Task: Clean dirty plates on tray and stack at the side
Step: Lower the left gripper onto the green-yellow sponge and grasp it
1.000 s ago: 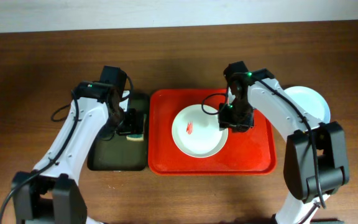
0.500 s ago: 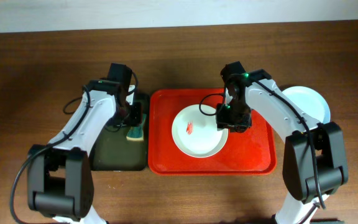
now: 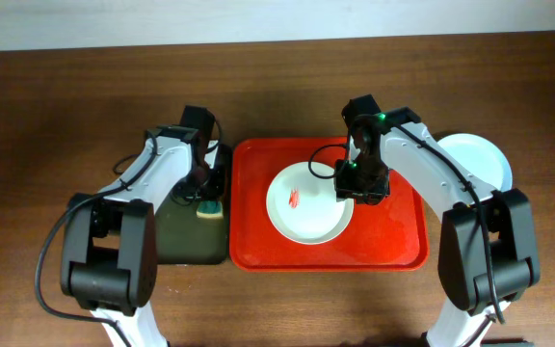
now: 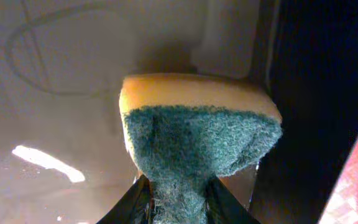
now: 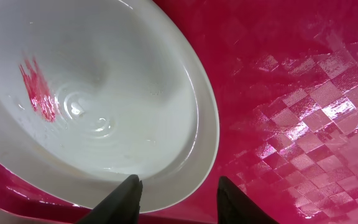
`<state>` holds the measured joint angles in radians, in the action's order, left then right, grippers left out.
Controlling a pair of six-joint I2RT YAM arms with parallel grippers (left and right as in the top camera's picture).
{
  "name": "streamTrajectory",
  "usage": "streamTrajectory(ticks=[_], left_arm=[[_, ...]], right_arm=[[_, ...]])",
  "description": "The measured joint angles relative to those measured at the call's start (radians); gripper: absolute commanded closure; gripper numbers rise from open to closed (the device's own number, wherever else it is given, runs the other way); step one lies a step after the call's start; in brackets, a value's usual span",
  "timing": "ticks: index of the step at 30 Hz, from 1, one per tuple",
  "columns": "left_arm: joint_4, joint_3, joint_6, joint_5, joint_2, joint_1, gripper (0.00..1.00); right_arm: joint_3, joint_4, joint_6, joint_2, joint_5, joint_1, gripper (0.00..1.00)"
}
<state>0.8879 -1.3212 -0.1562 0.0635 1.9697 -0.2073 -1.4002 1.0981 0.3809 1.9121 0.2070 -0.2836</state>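
A pale round plate (image 3: 306, 214) with a red smear (image 3: 295, 198) lies on the red tray (image 3: 393, 241). My right gripper (image 3: 359, 185) is at the plate's right rim. In the right wrist view it (image 5: 179, 190) is open, one finger over the plate (image 5: 104, 93) and the other over the tray (image 5: 291, 124), the rim between them. My left gripper (image 3: 204, 191) is over the dark green tray (image 3: 181, 241). It (image 4: 178, 193) is shut on a yellow sponge with a green scouring face (image 4: 197, 137). The same sponge (image 3: 210, 206) shows just below the gripper in the overhead view.
A second pale plate (image 3: 480, 159) rests on the brown table to the right of the red tray, partly under my right arm. The dark green tray stands right against the red tray's left side.
My left gripper has closed on the sponge and its arm has swung towards the red tray. My right gripper has shifted only slightly at the plate's rim.
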Motion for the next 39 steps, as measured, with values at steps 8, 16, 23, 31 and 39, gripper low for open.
streamTrajectory(ticks=[8,16,23,31,39], left_arm=[[-0.006,0.0,0.007,0.007,0.002,0.0,1.0],[0.038,0.005,-0.014,0.0,-0.028,0.02,1.0],[0.167,0.014,-0.021,0.003,-0.176,0.039,1.0],[0.164,0.026,-0.02,-0.016,-0.176,0.039,1.0],[0.156,0.026,-0.021,-0.019,-0.176,0.039,1.0]], right_arm=[[0.0,0.002,0.0,0.0,0.0,0.0,0.47],[0.049,0.012,0.0,0.0,-0.004,-0.025,0.48],[0.14,-0.172,0.0,0.0,-0.027,-0.026,0.72],[0.142,-0.176,0.001,0.0,-0.033,-0.026,0.65],[0.142,-0.225,-0.003,0.0,-0.049,-0.026,0.79]])
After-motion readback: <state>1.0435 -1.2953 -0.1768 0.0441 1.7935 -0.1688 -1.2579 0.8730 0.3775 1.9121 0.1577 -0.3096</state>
